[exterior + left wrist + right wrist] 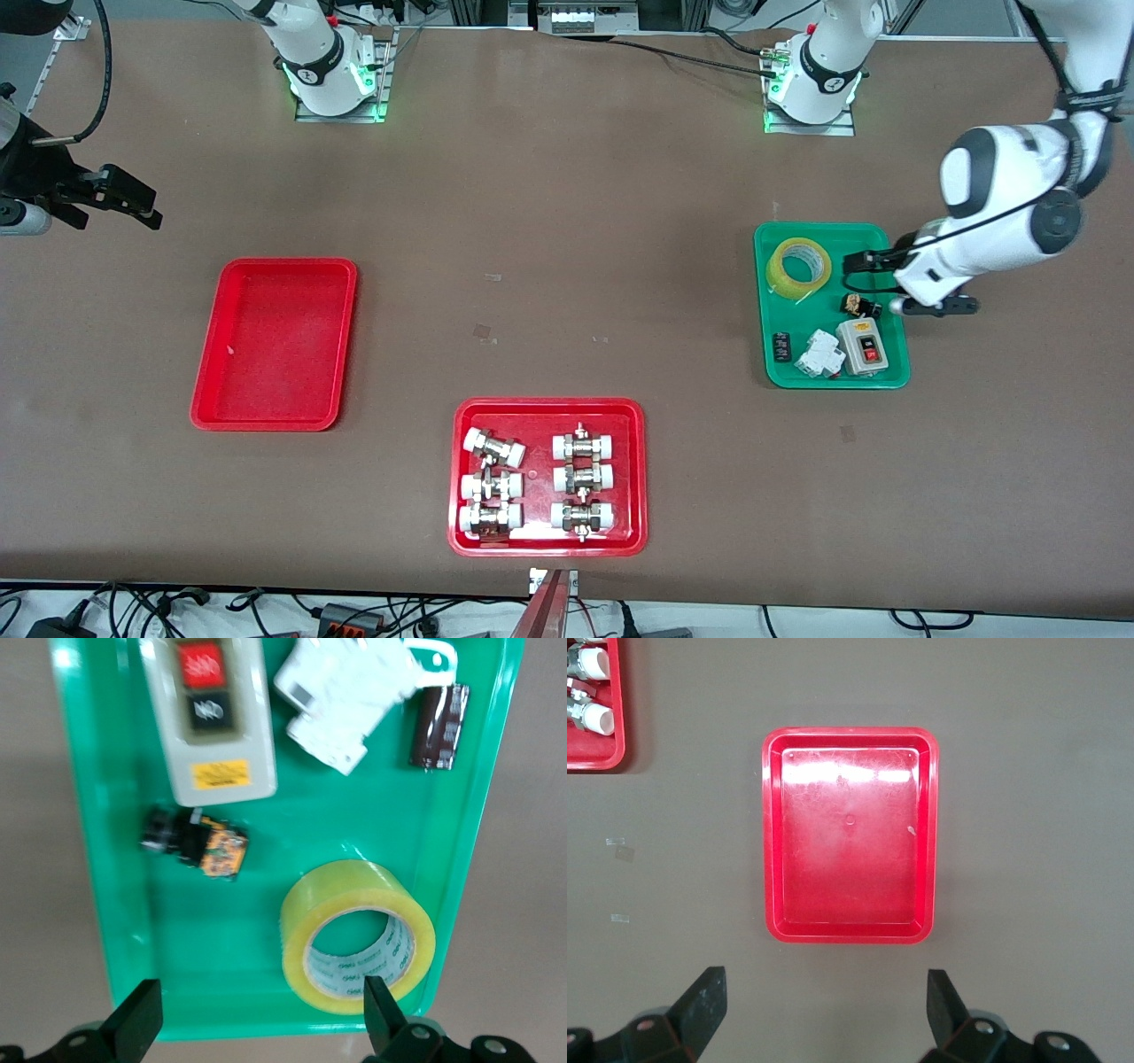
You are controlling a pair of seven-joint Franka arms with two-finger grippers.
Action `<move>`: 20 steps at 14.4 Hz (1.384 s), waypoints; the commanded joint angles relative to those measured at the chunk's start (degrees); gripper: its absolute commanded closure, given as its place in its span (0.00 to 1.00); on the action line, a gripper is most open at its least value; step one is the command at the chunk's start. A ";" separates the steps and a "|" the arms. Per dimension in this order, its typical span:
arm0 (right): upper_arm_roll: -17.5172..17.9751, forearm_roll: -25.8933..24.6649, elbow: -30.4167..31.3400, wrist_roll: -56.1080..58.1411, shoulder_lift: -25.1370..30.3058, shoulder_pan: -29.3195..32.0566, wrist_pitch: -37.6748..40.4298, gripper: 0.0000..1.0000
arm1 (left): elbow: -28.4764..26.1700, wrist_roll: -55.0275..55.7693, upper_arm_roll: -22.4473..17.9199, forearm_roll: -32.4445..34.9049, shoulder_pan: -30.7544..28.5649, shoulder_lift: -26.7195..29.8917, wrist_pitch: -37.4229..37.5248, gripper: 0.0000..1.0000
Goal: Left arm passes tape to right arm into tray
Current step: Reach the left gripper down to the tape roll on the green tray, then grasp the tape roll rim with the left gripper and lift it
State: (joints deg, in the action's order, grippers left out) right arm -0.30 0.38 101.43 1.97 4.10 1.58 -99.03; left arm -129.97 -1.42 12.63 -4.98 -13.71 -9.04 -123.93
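Observation:
The yellow tape [799, 266] lies flat in the green tray [762, 310], in the corner farthest from the front camera. It also shows in the left wrist view [301, 921]. My left gripper [873, 283] hangs open and empty above the green tray's edge, close beside the tape [257, 997]. The plain red tray [275, 346] sits empty toward the right arm's end of the table, and shows in the right wrist view [833, 859]. My right gripper [124, 211] hangs open and empty over bare table beside that red tray [824, 992].
The green tray also holds a grey push-button box [861, 346], a white breaker [819, 353], a small black part [780, 346] and an orange-and-black part [858, 305]. A red tray [636, 478] of white-capped metal fittings sits near the front camera.

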 commanded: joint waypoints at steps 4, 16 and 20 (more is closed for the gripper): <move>0.04 0.67 -1.15 0.22 -0.41 0.09 1.21 0.00 | -1.87 -0.25 1.08 -0.91 0.35 -5.19 -7.54 0.00; -0.05 0.67 -1.15 0.05 -0.50 0.35 1.21 0.00 | -6.00 -0.25 1.78 -0.91 0.80 -6.16 -13.44 0.67; -0.05 0.76 -1.06 -0.39 -0.50 0.35 1.65 0.00 | -5.91 -0.25 1.78 -0.91 -1.04 -5.72 -12.83 0.99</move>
State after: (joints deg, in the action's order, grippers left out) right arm -0.41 0.38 101.43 1.93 4.08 1.60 -98.60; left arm -134.97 -1.40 14.24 -4.98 -13.21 -16.22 -136.87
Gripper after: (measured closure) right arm 0.000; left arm 0.705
